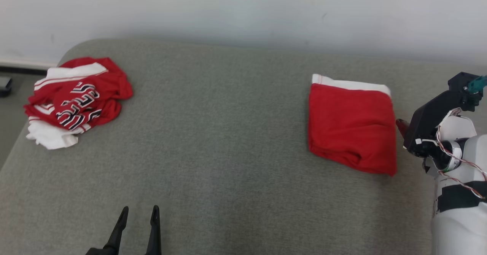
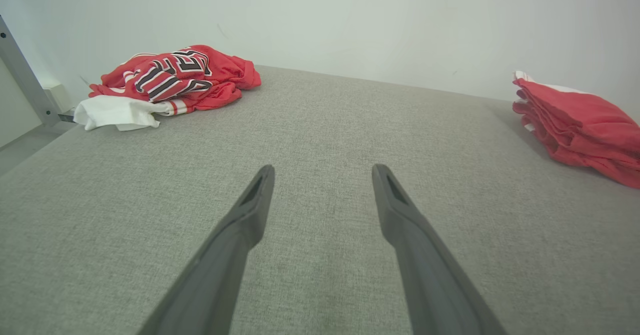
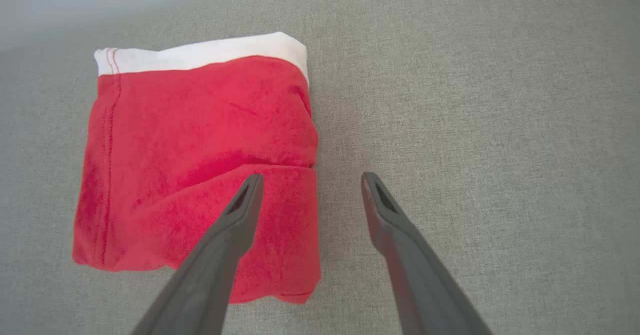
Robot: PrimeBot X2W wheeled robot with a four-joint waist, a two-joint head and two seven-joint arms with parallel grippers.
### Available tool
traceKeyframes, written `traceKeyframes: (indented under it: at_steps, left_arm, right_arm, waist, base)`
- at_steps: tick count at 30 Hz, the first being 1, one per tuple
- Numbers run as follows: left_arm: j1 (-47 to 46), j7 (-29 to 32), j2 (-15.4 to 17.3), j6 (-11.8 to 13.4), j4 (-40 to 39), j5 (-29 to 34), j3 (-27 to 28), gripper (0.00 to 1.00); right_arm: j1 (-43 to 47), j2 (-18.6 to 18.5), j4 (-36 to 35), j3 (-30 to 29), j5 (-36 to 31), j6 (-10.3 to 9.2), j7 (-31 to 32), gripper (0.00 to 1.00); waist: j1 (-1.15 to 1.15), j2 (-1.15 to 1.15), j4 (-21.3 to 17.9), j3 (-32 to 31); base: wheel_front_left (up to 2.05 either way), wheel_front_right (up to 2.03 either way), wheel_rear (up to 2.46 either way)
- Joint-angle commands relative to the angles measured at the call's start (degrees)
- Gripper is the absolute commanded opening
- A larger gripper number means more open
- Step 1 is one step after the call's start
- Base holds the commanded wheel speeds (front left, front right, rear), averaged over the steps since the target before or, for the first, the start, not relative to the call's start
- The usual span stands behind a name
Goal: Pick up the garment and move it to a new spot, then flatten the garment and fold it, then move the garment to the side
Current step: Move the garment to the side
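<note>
The folded red garment lies flat at the right of the grey cushion, but the move aside isn't done yet. The next move would likely be the right gripper closing on the fold's right edge to shift it further aside. The right gripper hangs over the fold's right edge, its 2 fingers spread and empty, and the left gripper sits low over bare cushion, also spread.

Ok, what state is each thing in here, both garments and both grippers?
Red garment: folded into a square, lying flat on the right.
Jersey: crumpled in a heap on the left.
Left gripper: open, holding nothing.
Right gripper: open, holding nothing, at the red garment's edge.
</note>
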Motion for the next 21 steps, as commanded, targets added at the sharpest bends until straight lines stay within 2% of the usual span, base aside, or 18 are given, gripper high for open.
traceKeyframes:
  at_steps: [1,9,16,17,18,19,20,21]
  left_arm:
    - [-1.3,-0.2,-0.2,0.0,-0.1,-0.5,-0.4,1.00]
    - [-2.6,-0.2,-0.2,0.0,-1.1,-0.8,-1.6,1.00]
    - [-3.4,-0.2,-0.2,0.0,-0.9,-1.1,-1.7,1.00]
    - [-3.5,-0.2,-0.2,0.0,-0.9,-1.0,-1.7,1.00]
    - [-3.7,-0.2,-0.2,0.0,-0.8,-1.0,-1.7,1.00]
    - [-3.9,-0.2,-0.2,0.0,-0.8,-0.9,-1.7,1.00]
    - [-4.0,-0.2,-0.2,0.0,-0.8,-0.9,-1.7,1.00]
    - [-4.2,-0.2,-0.2,0.0,-0.8,-0.9,-1.8,1.00]
  right_arm:
    - [-1.6,0.4,1.3,-1.4,-2.0,-0.10,-0.4,1.00]
    - [-3.6,0.7,5.7,-6.3,-9.8,-0.10,-1.6,1.00]
    - [-3.8,1.8,8.3,-7.8,-11.5,-0.10,-2.4,1.00]
    - [-4.0,2.0,8.8,-8.0,-11.4,-0.10,-2.5,0.89]
    - [-4.2,2.2,9.3,-7.9,-11.5,-0.10,-2.7,0.63]
    - [-4.3,2.3,9.6,-7.1,-11.7,-0.10,-3.1,0.42]
    - [-4.7,2.4,9.9,-6.7,-11.4,-0.10,-3.4,0.00]
    - [-4.9,2.4,10.2,-6.5,-11.1,-0.10,-3.7,0.00]
  waist:
    - [-0.01,-0.01,4.1,4.1]
    - [-0.01,-0.01,6.1,7.2]
    - [-0.01,-0.01,5.4,8.5]
    - [-0.01,-0.01,5.2,8.7]
    - [-0.01,-0.01,4.9,8.9]
    - [-0.01,-0.01,4.6,9.1]
    - [-0.01,-0.01,4.1,9.3]
    - [-0.01,-0.01,3.8,9.4]
  base:
    - [0.00,0.00,0.00]
    - [0.00,0.00,0.00]
    - [0.00,0.00,0.00]
    - [0.00,0.00,0.00]
    - [0.00,0.00,0.00]
    - [0.00,0.00,0.00]
    - [0.00,0.00,0.00]
    - [0.00,0.00,0.00]
